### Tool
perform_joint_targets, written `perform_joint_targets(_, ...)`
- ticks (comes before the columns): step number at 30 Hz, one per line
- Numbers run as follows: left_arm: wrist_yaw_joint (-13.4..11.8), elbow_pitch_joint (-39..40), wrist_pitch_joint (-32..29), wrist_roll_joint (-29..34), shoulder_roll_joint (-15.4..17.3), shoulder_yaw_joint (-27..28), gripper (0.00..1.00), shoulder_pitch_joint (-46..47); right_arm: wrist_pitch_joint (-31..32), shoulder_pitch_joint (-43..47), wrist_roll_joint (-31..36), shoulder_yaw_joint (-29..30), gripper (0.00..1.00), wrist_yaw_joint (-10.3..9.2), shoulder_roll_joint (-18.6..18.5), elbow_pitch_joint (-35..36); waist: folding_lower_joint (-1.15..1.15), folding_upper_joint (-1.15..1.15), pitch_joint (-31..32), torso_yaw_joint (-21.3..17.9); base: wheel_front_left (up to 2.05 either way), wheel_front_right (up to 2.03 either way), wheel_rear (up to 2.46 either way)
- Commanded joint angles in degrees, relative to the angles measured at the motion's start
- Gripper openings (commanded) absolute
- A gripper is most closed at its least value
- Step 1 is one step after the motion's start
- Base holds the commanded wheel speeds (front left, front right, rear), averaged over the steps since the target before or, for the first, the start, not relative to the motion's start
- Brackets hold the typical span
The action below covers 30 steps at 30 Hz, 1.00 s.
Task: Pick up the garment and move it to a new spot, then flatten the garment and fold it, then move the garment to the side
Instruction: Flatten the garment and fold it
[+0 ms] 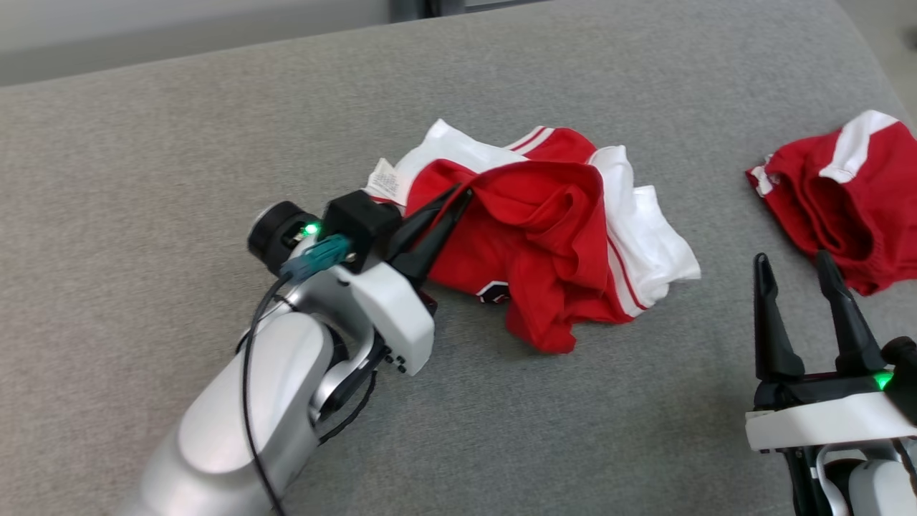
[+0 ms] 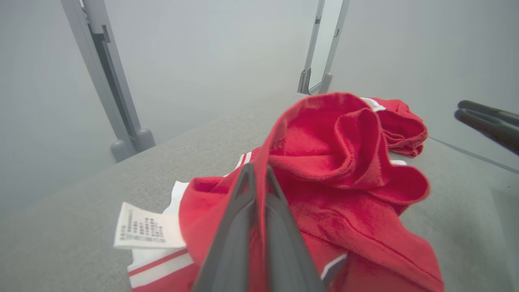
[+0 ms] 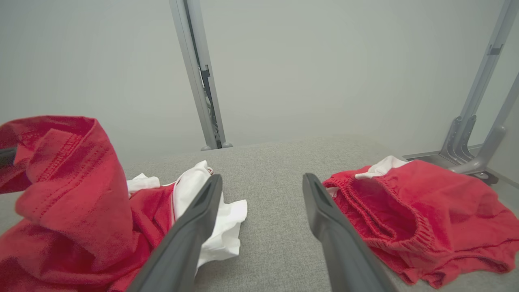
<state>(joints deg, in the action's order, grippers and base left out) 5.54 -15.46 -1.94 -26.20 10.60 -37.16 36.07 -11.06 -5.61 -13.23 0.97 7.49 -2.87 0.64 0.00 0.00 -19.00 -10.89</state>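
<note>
Left jaws pinched shut on garment (image 1: 544, 236) edge, mid-worktop (image 1: 215, 129); right jaws wide open, empty. You should lift slowly, confirm the grip holds, and keep clear of the shorts (image 1: 845, 208).

The left arm's glossy silver forearm (image 1: 236, 401) ends in a white wrist housing (image 1: 390, 308) marked with small dark dots. A thin black cable (image 1: 247, 373) runs to a teal plug (image 1: 315, 256) beside a green light (image 1: 311, 229). The left claw (image 1: 462, 192) and the right claw (image 1: 791, 256) both have long, tapered dark fingers.
</note>
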Motion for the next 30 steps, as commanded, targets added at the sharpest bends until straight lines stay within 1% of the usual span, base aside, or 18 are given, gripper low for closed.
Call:
perform_joint_targets(1, -0.58, 1.34, 0.49, 0.62, 0.88, 0.50, 0.00, -1.06, -0.12, -0.50, 0.13, 0.43, 1.00, 0.01, -0.20, 0.05, 0.00, 0.00, 0.41, 1.15, 0.00, 0.00, 0.00)
perform_joint_targets(5, -3.02, 9.48, 1.18, -0.63, 5.06, 3.30, 0.00, -5.99, 0.47, -0.21, 0.71, 1.81, 1.00, 0.01, -0.19, 1.04, 0.00, 0.00, 0.89, 3.59, 0.00, 0.00, 0.00)
perform_joint_targets(10, -7.21, 17.32, 0.98, -3.39, 10.07, 8.09, 0.00, -14.43, 1.64, 0.44, 1.00, 3.56, 1.00, 0.01, -0.20, 2.30, 0.00, 0.00, 1.39, 6.32, 0.00, 0.00, 0.00)
perform_joint_targets(11, -8.45, 18.97, 1.10, -4.75, 11.60, 10.01, 0.00, -17.56, 2.15, 0.64, 1.07, 3.93, 1.00, 0.01, -0.25, 2.83, 0.00, 0.00, 1.59, 7.33, 0.00, 0.00, 0.00)
perform_joint_targets(14, -9.97, 19.80, 1.56, -6.87, 12.95, 12.44, 0.00, -21.55, 2.87, 0.56, 0.64, 4.13, 1.00, 0.01, -0.61, 3.01, 0.00, 0.00, 1.92, 8.44, 0.00, 0.00, 0.00)
perform_joint_targets(16, -10.67, 19.75, 2.06, -8.35, 13.09, 13.78, 0.00, -23.42, 3.19, 0.36, 0.15, 4.19, 1.00, 0.01, -0.86, 2.98, 0.00, 0.00, 2.04, 9.04, 0.00, 0.00, 0.00)
perform_joint_targets(20, -10.25, 17.05, 3.43, -11.27, 12.86, 15.81, 0.00, -25.41, 3.72, 0.27, -0.14, 4.19, 1.00, 0.01, -0.98, 3.05, 0.00, 0.00, 2.20, 9.96, 0.00, 0.00, 0.00)
perform_joint_targets(21, -10.12, 16.28, 4.31, -12.13, 12.33, 16.43, 0.11, -25.62, 3.88, 0.30, -0.24, 4.27, 1.00, 0.01, -1.04, 3.04, 0.00, 0.00, 2.28, 10.10, 0.00, 0.00, 0.00)
perform_joint_targets(22, -10.11, 15.11, 4.83, -12.63, 11.99, 16.86, 0.84, -25.78, 3.84, 0.34, -0.35, 4.28, 1.00, 0.01, -1.07, 3.00, 0.00, 0.00, 2.41, 10.23, 0.00, 0.00, 0.00)
perform_joint_targets(23, -10.14, 13.68, 5.64, -12.81, 12.07, 17.47, 1.00, -25.82, 3.94, 0.38, -0.45, 4.25, 1.00, 0.01, -1.09, 2.96, 0.00, 0.00, 2.57, 10.26, 0.00, 0.00, 0.00)
perform_joint_targets(26, -10.89, 10.54, 8.36, -13.69, 11.15, 19.28, 1.00, -25.96, 4.38, 0.76, -0.38, 4.08, 1.00, 0.01, -1.06, 2.98, 0.00, 0.00, 3.29, 10.27, 0.00, 0.00, 0.00)
perform_joint_targets(30, -13.46, 8.37, 12.77, -13.26, 10.39, 22.24, 1.00, -26.19, 4.29, 1.33, -0.14, 4.05, 1.00, 0.01, -1.02, 3.11, 0.00, 0.00, 4.59, 10.25, 0.00, 0.00, 0.00)
